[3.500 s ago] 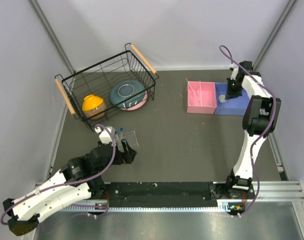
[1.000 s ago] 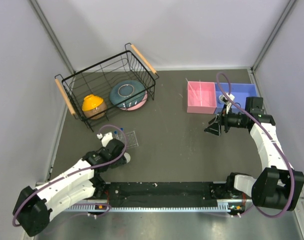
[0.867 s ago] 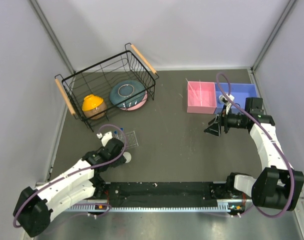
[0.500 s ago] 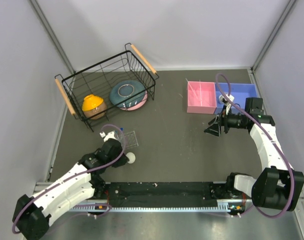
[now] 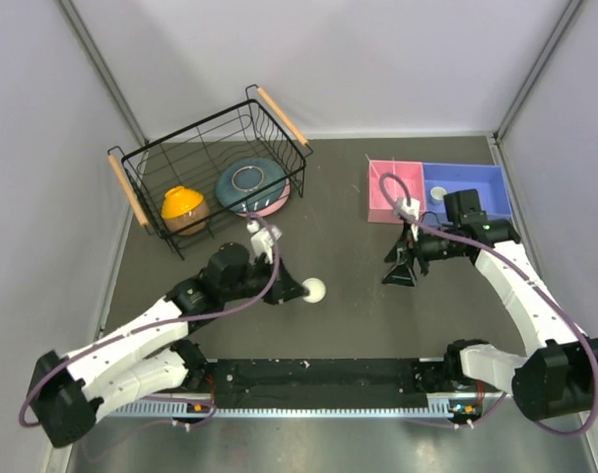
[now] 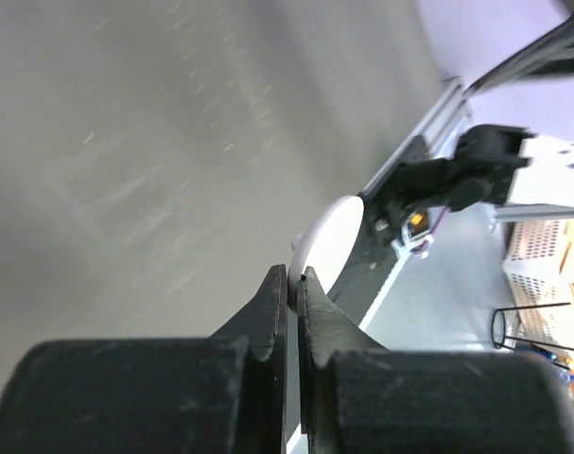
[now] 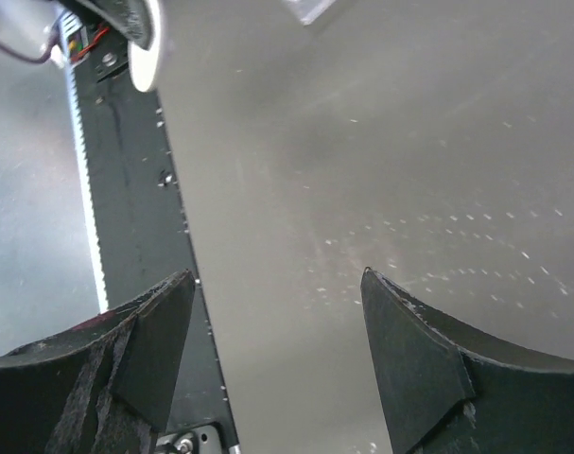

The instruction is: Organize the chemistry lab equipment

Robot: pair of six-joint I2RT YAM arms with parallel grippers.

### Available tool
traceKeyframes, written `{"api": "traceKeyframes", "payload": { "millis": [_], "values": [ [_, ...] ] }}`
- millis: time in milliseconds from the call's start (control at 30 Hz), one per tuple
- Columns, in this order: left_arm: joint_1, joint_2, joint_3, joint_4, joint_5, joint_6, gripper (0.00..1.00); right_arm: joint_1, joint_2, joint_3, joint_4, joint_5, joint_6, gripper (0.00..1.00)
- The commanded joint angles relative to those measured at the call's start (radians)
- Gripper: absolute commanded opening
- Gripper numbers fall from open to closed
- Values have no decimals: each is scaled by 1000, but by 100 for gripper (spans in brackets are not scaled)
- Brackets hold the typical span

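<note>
I'm pinching the flat white round thing by its edge in the left claw [image 6: 291, 288], likely bound for the blue bin [image 5: 486, 177], while the right claw [image 7: 276, 274] is hovering spread

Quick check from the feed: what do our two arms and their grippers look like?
The left arm and right arm have white shells with black joints, and a looping purple cable runs along each. The left gripper and right gripper are black, each with two tapering, wedge-shaped fingers.
</note>
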Motion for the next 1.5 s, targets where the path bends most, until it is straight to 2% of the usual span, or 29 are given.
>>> {"api": "traceKeyframes", "payload": {
  "millis": [0, 167, 333, 533, 733, 800, 833, 867, 900, 967, 1000, 1067, 1100, 1200, 1400, 1433, 1467],
  "values": [
    [-102, 175, 145, 284, -18, 39, 0, 128, 3, 95, -59, 16, 10, 74],
    [-180, 344, 295, 339, -58, 68, 0, 163, 58, 169, -59, -22, 112, 75],
    [-194, 412, 361, 347, -59, 70, 0, 173, 117, 209, -59, -93, 182, 74],
    [-196, 435, 377, 322, -87, 71, 0, 189, 124, 209, -58, -104, 203, 64],
    [-200, 458, 392, 324, -70, 65, 0, 209, 153, 230, -56, -93, 226, 47],
    [-202, 461, 397, 324, -70, 62, 0, 219, 169, 249, -55, -85, 235, 37],
    [-203, 463, 400, 324, -70, 64, 0, 220, 173, 256, -55, -79, 237, 30],
    [-202, 461, 400, 324, -67, 65, 0, 220, 178, 270, -55, -61, 238, 8],
    [-203, 463, 400, 324, -65, 65, 0, 220, 181, 275, -53, -46, 240, 0],
    [-203, 461, 403, 313, -61, 67, 0, 220, 181, 288, -49, 11, 241, 0],
    [-202, 460, 407, 304, -65, 68, 15, 220, 176, 293, -41, 34, 246, 0],
    [-202, 449, 408, 269, -72, 78, 37, 220, 173, 301, -33, 110, 251, 0],
    [-202, 443, 409, 244, -99, 82, 55, 217, 167, 305, -24, 141, 251, 0],
    [-194, 383, 406, 118, -166, 110, 75, 185, 164, 321, -13, 258, 238, 0],
    [-142, 126, 288, -131, -326, 148, 84, 19, 254, 425, 32, 620, 189, 0],
    [-133, 54, 268, -153, -340, 153, 85, 3, 299, 459, 75, 752, 185, 0],
    [-130, 20, 231, -176, -373, 151, 86, -13, 322, 477, 95, 819, 173, 0]
  ]
}}
